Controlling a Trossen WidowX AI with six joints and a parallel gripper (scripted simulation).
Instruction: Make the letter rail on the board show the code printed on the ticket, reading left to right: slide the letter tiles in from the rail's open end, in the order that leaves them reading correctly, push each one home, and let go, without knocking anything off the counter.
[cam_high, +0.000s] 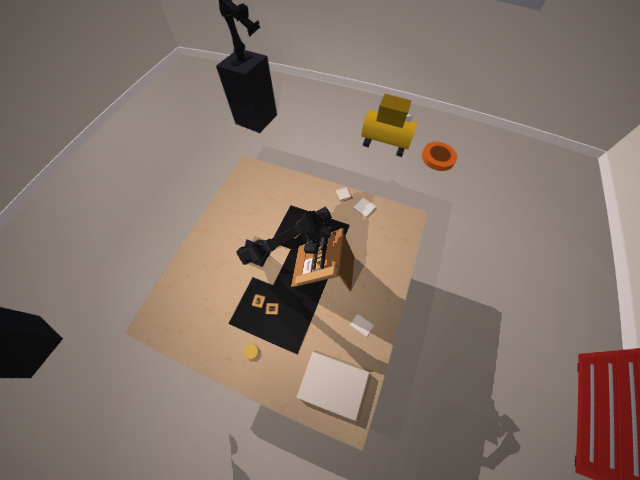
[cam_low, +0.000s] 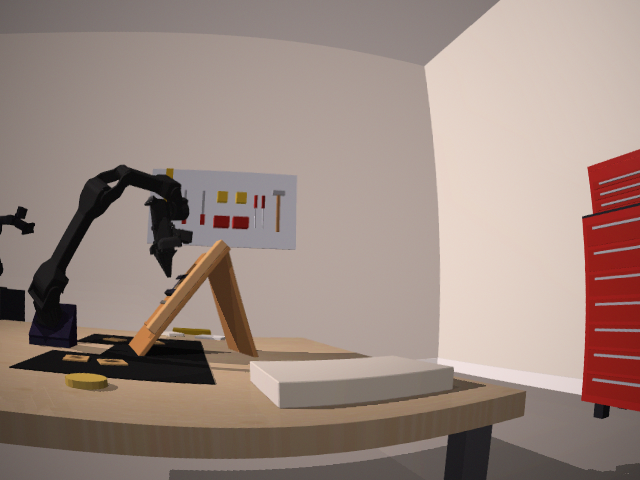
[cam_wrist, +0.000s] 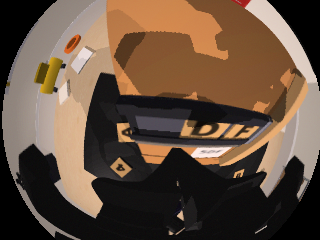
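The tilted wooden board (cam_high: 314, 275) (cam_low: 221, 251) (cam_wrist: 160, 65) carries a dark letter rail (cam_wrist: 150, 103). In the wrist view a D tile (cam_wrist: 204, 130) and an F tile (cam_wrist: 242, 131) sit side by side in the rail, F nearer its right end, with bare channel left of D. The ticket (cam_wrist: 211, 151) (cam_high: 308, 265) below reads 5DF. A 5 tile (cam_high: 258, 300) and another letter tile (cam_high: 271, 308) lie on the near black mat. A 4 tile (cam_wrist: 120, 167) and a partly hidden tile (cam_wrist: 125, 132) lie on the other mat part. My gripper (cam_low: 168, 274) (cam_wrist: 175, 151) is shut and empty, just off the board's face.
A thick white slab (cam_high: 334, 384) (cam_low: 351, 379) and a yellow disc (cam_high: 251, 351) (cam_low: 86, 381) stand near the counter's front. Two white pieces (cam_high: 343, 194) (cam_high: 364, 207) lie beyond the board, and a pale piece (cam_high: 361, 325) lies to its right.
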